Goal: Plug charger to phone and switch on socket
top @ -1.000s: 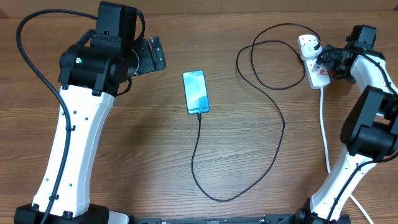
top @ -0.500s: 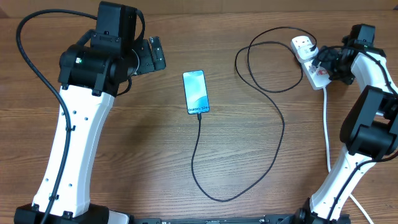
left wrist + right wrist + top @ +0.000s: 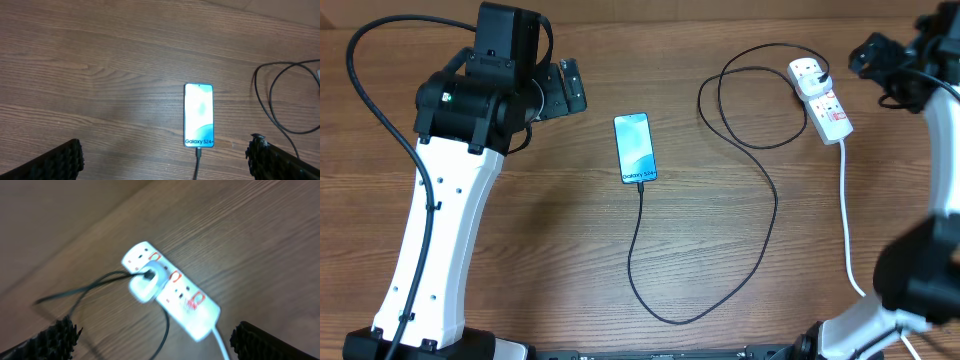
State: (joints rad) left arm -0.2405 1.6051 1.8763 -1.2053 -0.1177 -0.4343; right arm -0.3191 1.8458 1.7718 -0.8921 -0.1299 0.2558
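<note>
Charger (image 3: 776, 205) plugged into bottom edge of phone (image 3: 635, 148), looping right to socket (image 3: 823, 100). Left of phone, left gripper (image 3: 570, 87) spread wide, empty. Far right of phone, right gripper (image 3: 873, 55) spread wide, empty too.

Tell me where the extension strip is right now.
In the overhead view, the white extension strip lies at the upper right, on the robot's right side, just right of the looping black charger cable; the cable's plug sits in its middle socket.
</note>
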